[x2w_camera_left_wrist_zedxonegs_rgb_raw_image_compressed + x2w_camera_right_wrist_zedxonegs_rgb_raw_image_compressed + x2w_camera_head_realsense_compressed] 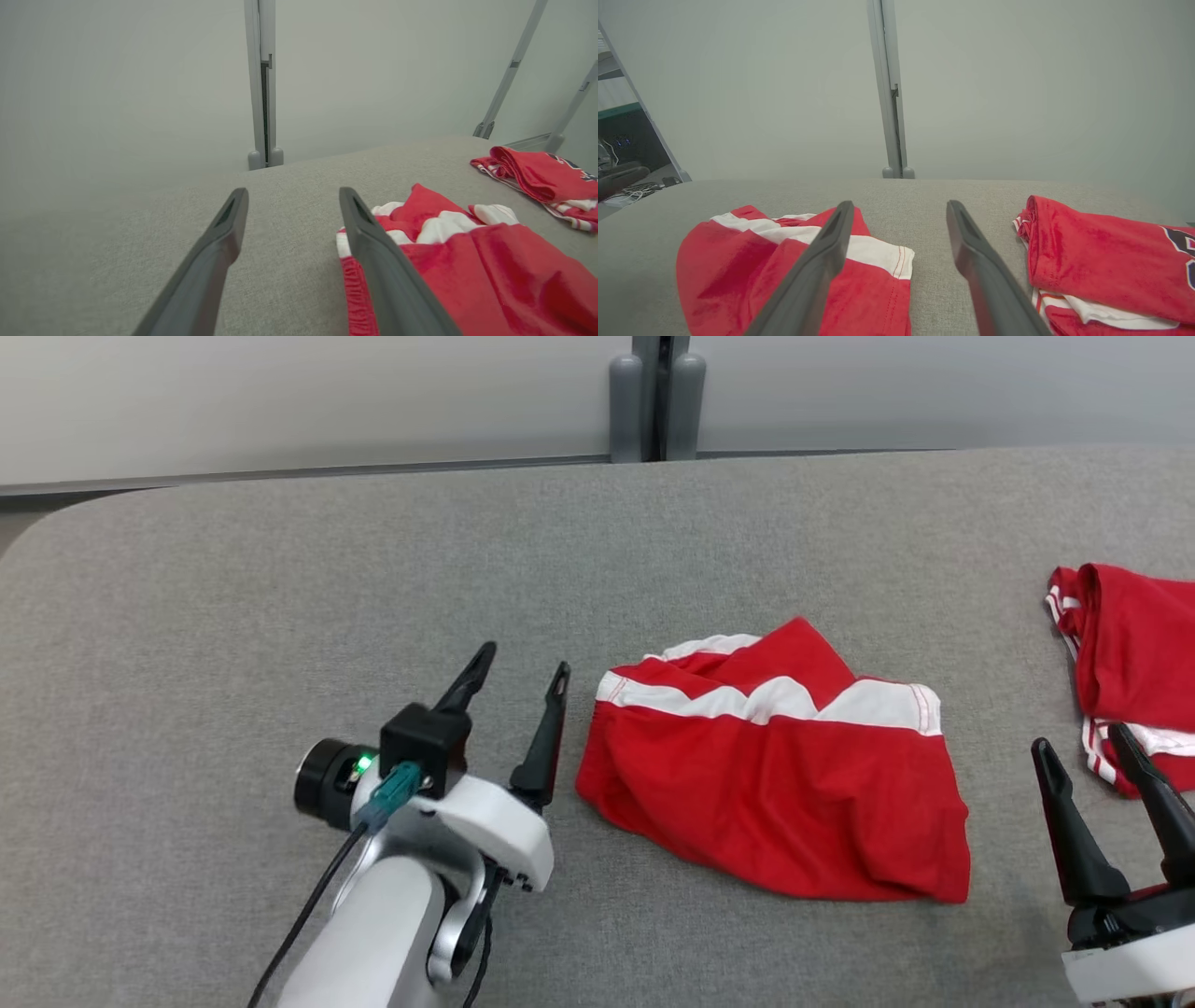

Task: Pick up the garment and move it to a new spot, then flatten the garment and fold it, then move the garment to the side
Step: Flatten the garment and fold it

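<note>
The garment is red with a white band and lies crumpled in a loose heap at the middle of the grey padded table. My left gripper hovers just left of it, open, nothing between its fingers. In the left wrist view the left gripper has the garment beside its right finger. My right gripper stands open to the garment's right, apart from it. The right wrist view puts the right gripper over bare table, the garment at its left.
A second red garment with white stripes lies folded at the table's right edge, close to my right gripper; it also shows as a folded red piece in the right wrist view. A grey post stands behind the table against a pale wall.
</note>
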